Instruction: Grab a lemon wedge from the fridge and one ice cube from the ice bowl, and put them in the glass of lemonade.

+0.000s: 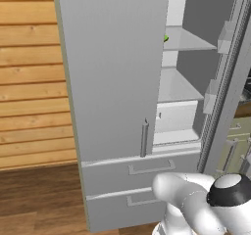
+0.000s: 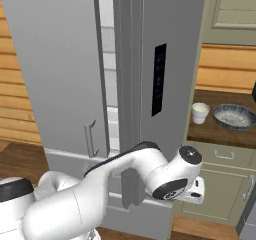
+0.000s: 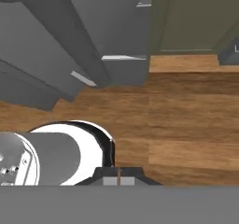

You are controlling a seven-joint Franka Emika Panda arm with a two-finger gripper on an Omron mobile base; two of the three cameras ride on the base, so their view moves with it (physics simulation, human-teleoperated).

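The fridge (image 1: 112, 82) has its left door shut and its right door (image 2: 172, 59) swung open, so the white shelves show. On the upper shelf, a small yellow-green lemon wedge (image 1: 165, 38) peeks out past the shut door's edge. On the wooden counter to the right of the fridge stands the glass of lemonade (image 2: 200, 112), with the ice bowl (image 2: 234, 116) just to its right. My gripper (image 3: 119, 180) is shut with nothing between its tips. It hangs low by the open door and points down at the floor.
My arm (image 2: 150, 171) bends low in front of the fridge's two drawers (image 1: 147, 168). Olive-green cabinets (image 2: 220, 189) sit under the counter (image 2: 220, 131). The open door stands between the fridge's inside and the counter. Wood floor (image 3: 186, 125) lies below the hand.
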